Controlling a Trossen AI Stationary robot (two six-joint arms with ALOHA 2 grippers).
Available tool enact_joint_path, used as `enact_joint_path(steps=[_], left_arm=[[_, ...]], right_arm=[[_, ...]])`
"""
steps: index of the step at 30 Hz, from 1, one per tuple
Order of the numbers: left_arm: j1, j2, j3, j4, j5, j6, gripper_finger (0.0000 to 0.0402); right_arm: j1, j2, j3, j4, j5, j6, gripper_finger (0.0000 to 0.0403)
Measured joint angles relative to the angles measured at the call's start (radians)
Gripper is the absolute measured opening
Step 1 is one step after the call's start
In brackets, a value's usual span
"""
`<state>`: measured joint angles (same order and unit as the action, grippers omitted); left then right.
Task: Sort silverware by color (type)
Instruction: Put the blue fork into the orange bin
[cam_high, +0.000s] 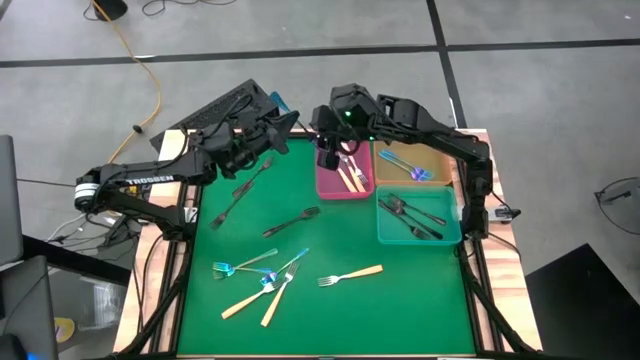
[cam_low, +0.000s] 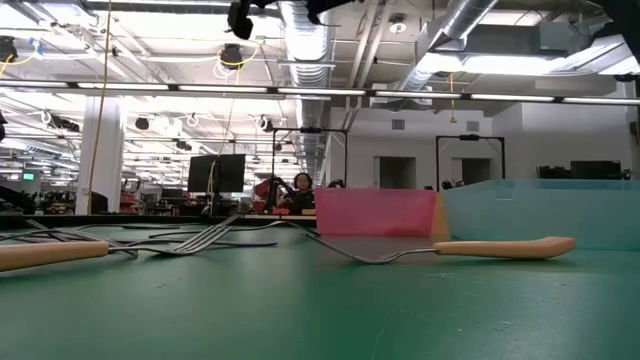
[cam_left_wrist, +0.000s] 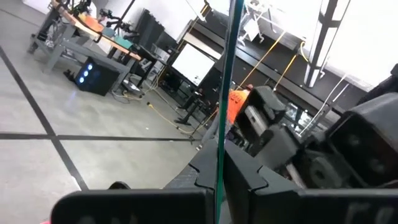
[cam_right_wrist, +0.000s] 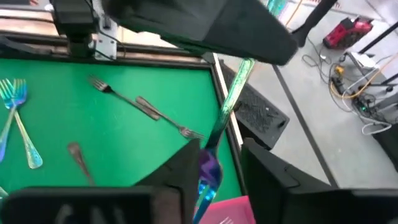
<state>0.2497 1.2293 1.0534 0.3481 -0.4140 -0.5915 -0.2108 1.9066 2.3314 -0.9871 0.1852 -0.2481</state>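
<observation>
1. Silverware (cam_high: 290, 250) is being shown split between the green mat (cam_high: 400, 310) and three bins at the mat's far right corner.
2. One iridescent blue fork (cam_right_wrist: 231, 99) is being held in the air between the two arms, above the mat's far edge and beside the pink bin (cam_high: 328, 186).
3. That fork is being clamped by the left gripper (cam_high: 272, 132), whose fingers are closed on it; in the left wrist view it is being seen edge-on as a thin green strip rising from between them.
4. The fork's tined end is being flanked by the right gripper (cam_right_wrist: 219, 149), whose fingers are being held apart with a gap wider than the handle.
5. Tan-handled forks (cam_high: 352, 176) are being kept in the pink bin, blue forks (cam_high: 410, 167) in the tan bin (cam_high: 440, 158), and black forks (cam_high: 415, 217) in the teal bin (cam_high: 385, 236).
6. Three black forks (cam_high: 240, 190) are being left loose on the mat near the left arm, one lying apart from the other two.
7. Nearer the front edge, three blue forks (cam_high: 240, 266) and three tan-handled forks (cam_high: 352, 275) are being left loose, some of them crossing.
8. A person (cam_low: 300, 185) is being seen far behind the table in the low view.
</observation>
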Motion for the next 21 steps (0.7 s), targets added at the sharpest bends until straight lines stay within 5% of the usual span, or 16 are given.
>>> enact_joint_path(steps=[7,21], left_arm=[[-0.001,0.0,0.0,0.003,0.01,0.0,0.0],[0.0,0.0,0.0,0.025,0.021,-0.12,0.0]], right_arm=[[0.001,-0.002,0.001,0.049,0.0,0.02,0.0233],[0.007,0.041,0.001,0.04,0.043,0.007,0.0224]])
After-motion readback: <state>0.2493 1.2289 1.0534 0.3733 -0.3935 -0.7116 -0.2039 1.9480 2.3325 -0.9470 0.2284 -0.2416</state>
